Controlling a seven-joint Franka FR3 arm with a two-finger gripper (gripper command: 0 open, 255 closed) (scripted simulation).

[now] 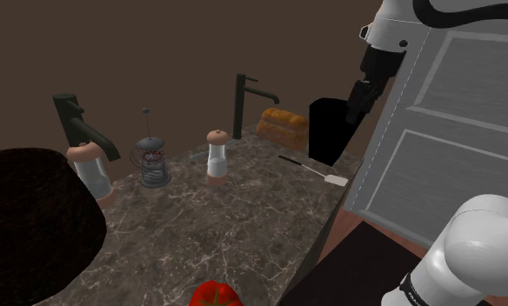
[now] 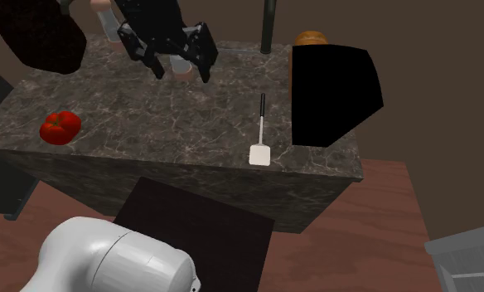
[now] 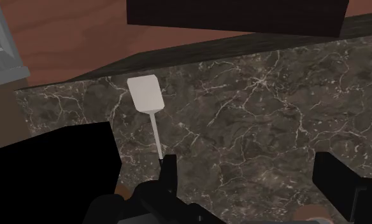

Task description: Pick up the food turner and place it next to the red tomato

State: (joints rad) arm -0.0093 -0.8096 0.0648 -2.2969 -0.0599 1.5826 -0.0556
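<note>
The approach is judged in hand: the claw is held wide and empty above the bench, the turner is seen flat near its edge, well apart from the tomato, and lowering astride the handle is needed.

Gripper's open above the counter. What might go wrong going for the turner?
The turner lies with its blade at the counter's edge; a nudge might push it off. Its thin handle lies beside the black block, which the open gripper might clip. The tomato may roll if bumped.
</note>
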